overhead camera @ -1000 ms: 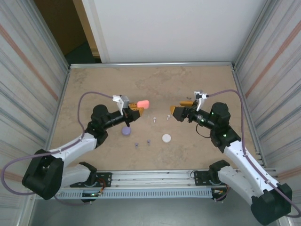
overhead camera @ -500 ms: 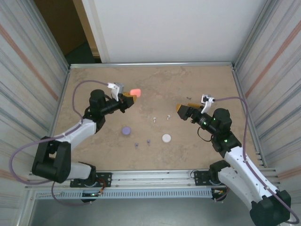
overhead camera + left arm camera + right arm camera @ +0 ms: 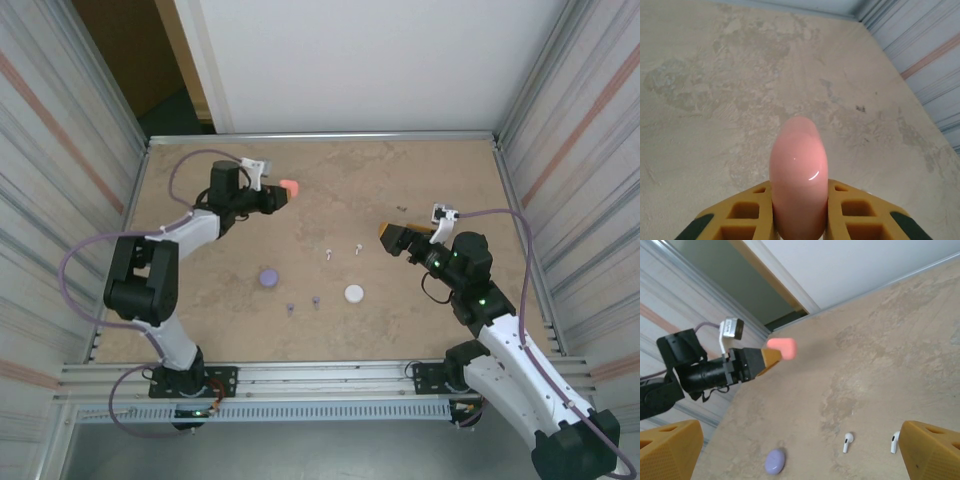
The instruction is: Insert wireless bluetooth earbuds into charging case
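While my left tool (image 3: 280, 197) clamps the pink case (image 3: 290, 187) over the desk (image 3: 430, 170) at far left, my right tool (image 3: 393, 237) gapes empty; white earbuds (image 3: 328, 254) and purple earbuds (image 3: 315, 301) lie loose mid-desk.

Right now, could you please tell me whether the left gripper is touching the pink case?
Touching. The left wrist view shows the pink case pinched between the yellow fingers of the left gripper, both pressed flush against its sides.
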